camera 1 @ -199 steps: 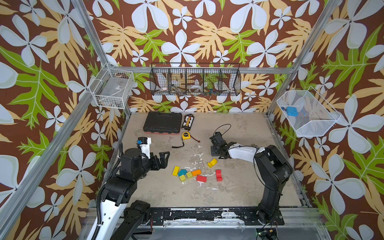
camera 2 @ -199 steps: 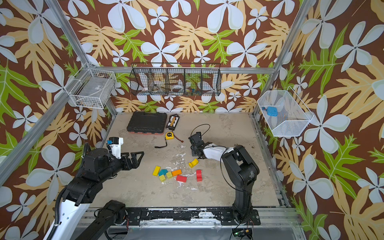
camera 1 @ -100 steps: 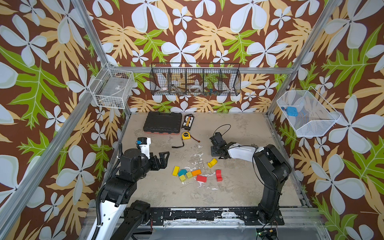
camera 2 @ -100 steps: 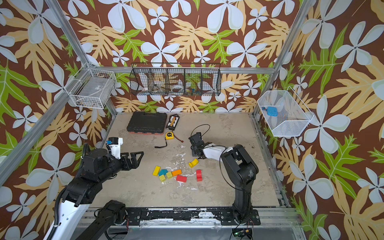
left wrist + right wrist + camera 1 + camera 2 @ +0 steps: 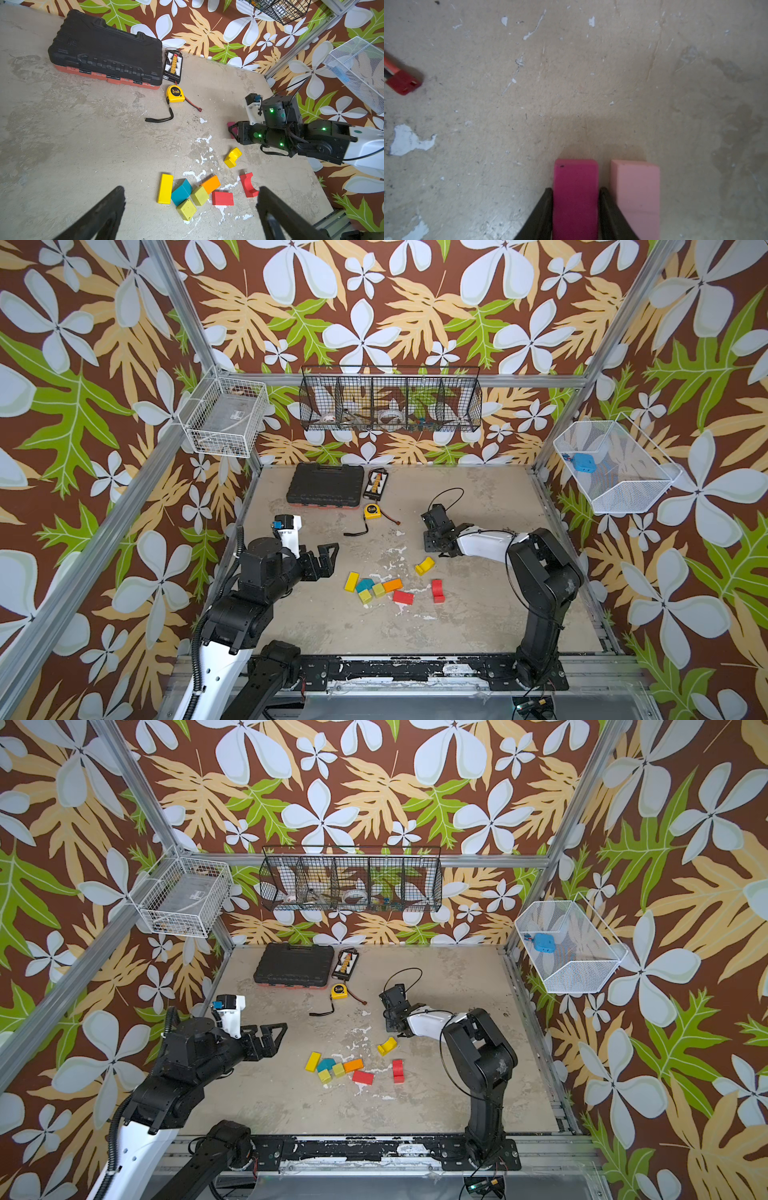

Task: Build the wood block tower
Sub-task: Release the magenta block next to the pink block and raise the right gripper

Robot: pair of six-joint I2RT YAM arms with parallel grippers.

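Several wood blocks lie loose on the table: a yellow brick (image 5: 351, 581), a teal block (image 5: 365, 584), two lime cubes (image 5: 365, 596), an orange brick (image 5: 392, 585), a red brick (image 5: 403, 596), a red arch (image 5: 436, 590) and a yellow arch (image 5: 424, 566). Farther back, my right gripper (image 5: 576, 189) is low on the table, opening around a magenta block (image 5: 576, 178). That block lies beside a pink block (image 5: 635, 187) with a narrow gap between them. No stacked tower shows. My left gripper (image 5: 328, 558) hangs open left of the loose blocks, holding nothing.
A black tool case (image 5: 325, 489), a charger board (image 5: 376, 485) and a yellow tape measure (image 5: 372, 511) with its strap lie at the back of the table. A red connector on a wire (image 5: 403, 82) lies near the right gripper. Wire baskets hang on the walls.
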